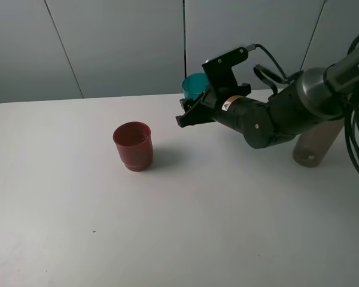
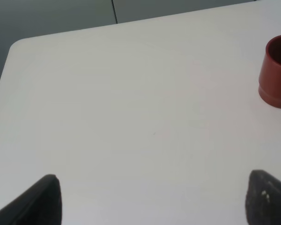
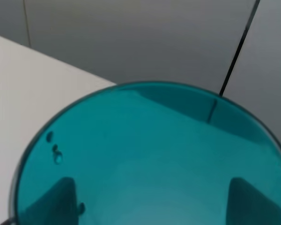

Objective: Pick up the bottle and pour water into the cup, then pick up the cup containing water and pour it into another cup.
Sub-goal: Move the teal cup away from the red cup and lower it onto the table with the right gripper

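White table (image 2: 131, 93), dark red cup (image 2: 276, 72) upright at its edge, left gripper (image 2: 152, 199) jaws spread apart.

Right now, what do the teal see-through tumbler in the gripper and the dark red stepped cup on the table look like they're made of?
The teal see-through tumbler: probably thin translucent plastic, glossy; the gripper fingers show as dark shapes through its wall, and droplets cling inside. The dark red stepped cup: likely opaque moulded plastic with a smooth, low-sheen finish; nothing shows through it, and its base narrows in a clean step.
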Controlling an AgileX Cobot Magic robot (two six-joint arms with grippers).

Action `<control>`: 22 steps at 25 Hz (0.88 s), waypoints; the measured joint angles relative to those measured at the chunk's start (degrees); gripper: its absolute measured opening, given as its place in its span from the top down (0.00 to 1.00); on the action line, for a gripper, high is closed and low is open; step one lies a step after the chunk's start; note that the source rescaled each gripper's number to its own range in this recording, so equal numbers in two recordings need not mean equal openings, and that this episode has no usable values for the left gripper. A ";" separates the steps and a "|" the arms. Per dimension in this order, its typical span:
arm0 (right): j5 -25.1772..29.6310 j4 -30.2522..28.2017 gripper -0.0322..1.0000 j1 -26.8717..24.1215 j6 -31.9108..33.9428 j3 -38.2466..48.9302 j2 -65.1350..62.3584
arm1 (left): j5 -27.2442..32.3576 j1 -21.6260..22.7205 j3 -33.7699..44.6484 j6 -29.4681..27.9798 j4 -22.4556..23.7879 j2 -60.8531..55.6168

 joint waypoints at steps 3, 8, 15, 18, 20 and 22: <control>-0.09 0.00 0.86 0.00 0.00 0.00 2.86 | 0.00 0.00 0.00 0.00 0.00 0.00; -0.09 -0.24 0.86 0.00 0.23 0.00 5.21 | 0.00 0.00 0.00 0.00 0.00 0.00; -0.09 -0.46 0.86 0.00 0.23 0.00 5.43 | 0.00 0.00 0.00 0.00 0.00 0.00; 0.64 -0.46 0.86 0.00 0.23 0.00 5.43 | 0.00 0.00 0.00 0.00 0.00 0.00; 0.64 -0.46 0.86 0.00 0.23 0.00 5.90 | 0.00 0.00 0.00 0.00 0.00 0.00; 0.72 -0.46 0.86 0.00 0.23 0.00 6.59 | 0.00 0.00 0.00 0.00 0.00 0.00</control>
